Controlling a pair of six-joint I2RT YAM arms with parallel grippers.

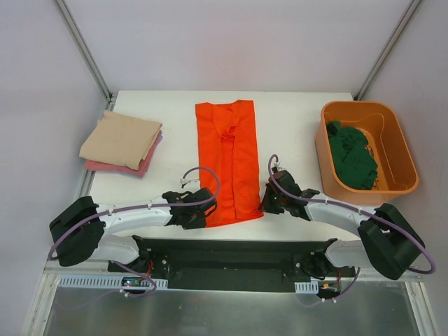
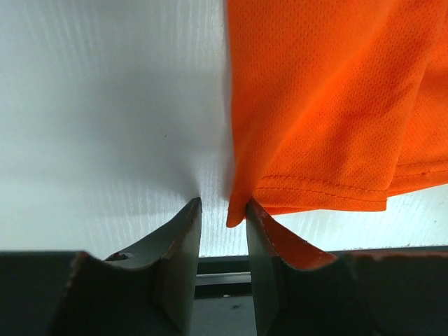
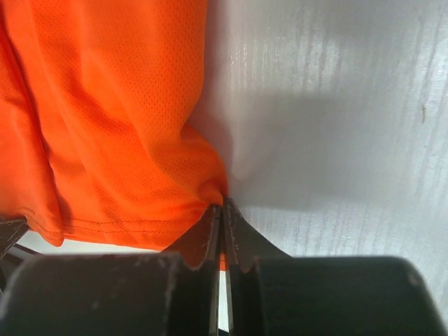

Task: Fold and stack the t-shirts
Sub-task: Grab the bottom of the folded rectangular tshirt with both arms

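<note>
While the orange t-shirt (image 1: pixel 227 161) lies folded into a long strip down the middle of the table (image 1: pixel 294 126), running from near the far edge to the near edge, the left pincer (image 2: pixel 222 206) stands released at its near-left corner, the hem tip just beside one finger; the right pincer (image 3: pixel 222 210) is clenched at the near-right corner, seemingly nipping a sliver of hem; a beige t-shirt (image 1: pixel 120 138) rests on a pink one (image 1: pixel 143 166) by the left edge; a dark green one (image 1: pixel 353 157) sits in the orange bin (image 1: pixel 406 157) at the right edge.
</note>
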